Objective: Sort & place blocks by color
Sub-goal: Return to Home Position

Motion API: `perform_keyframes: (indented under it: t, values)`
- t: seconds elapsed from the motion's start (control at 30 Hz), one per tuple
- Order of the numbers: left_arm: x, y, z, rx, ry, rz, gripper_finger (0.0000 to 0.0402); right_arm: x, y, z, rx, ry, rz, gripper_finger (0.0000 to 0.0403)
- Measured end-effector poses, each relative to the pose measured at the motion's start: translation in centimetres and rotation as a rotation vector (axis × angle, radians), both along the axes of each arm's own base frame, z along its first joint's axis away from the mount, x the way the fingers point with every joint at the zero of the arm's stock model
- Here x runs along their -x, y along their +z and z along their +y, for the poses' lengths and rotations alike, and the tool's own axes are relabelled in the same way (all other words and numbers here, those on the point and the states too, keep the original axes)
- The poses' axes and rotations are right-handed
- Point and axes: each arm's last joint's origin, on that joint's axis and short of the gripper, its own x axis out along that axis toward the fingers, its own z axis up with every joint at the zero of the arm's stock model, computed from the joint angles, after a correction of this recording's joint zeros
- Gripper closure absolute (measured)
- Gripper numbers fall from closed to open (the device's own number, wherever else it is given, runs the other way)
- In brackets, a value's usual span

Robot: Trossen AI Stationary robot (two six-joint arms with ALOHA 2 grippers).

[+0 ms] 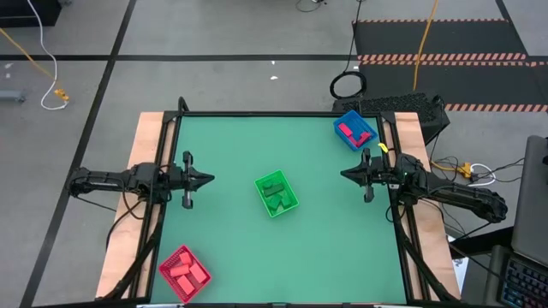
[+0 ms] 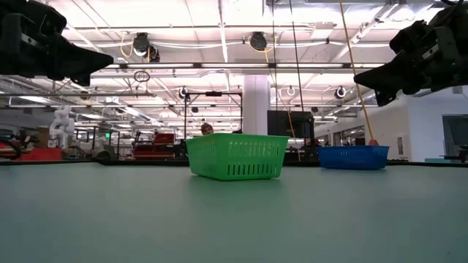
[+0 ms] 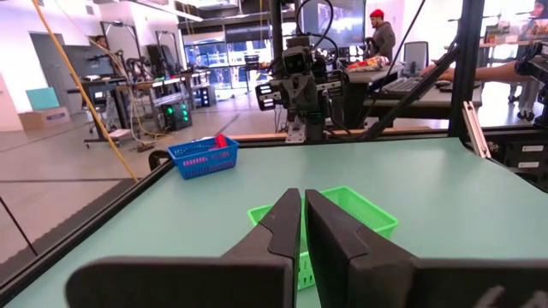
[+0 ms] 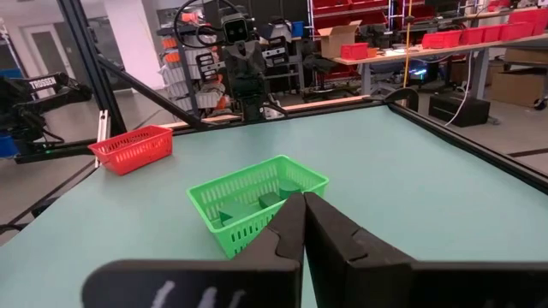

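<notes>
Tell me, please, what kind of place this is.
Probably a robotics laboratory in a large industrial hall. The left arm and right arm wait at the sides of a green table, workbenches carry equipment, and the open ceiling shows pipes and lamps.

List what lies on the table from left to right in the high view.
red bin → green bin → blue bin. The left gripper and right gripper, jaws shut, overlap the outer bins sideways, so they are left out.
</notes>
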Motion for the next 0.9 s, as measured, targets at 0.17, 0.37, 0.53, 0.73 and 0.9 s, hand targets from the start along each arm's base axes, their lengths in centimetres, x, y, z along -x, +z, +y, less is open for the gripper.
perform_keyframes:
  t: [0.17,0.37,0.53,0.73,0.9]
  values:
    - [0.0,0.0,0.0,0.0,0.0,0.0,0.0378,0.0,0.0,0.0,0.0,0.0,0.0,0.0403]
    - [0.0,0.0,0.0,0.0,0.0,0.0,0.0378,0.0,0.0,0.0,0.0,0.0,0.0,0.0403]
    - [0.0,0.0,0.0,0.0,0.0,0.0,0.0378,0.0,0.0,0.0,0.0,0.0,0.0,0.0403]
    - [0.0,0.0,0.0,0.0,0.0,0.0,0.0378,0.0,0.0,0.0,0.0,0.0,0.0,0.0403]
    - [0.0,0.0,0.0,0.0,0.0,0.0,0.0378,0.0,0.0,0.0,0.0,0.0,0.0,0.0403]
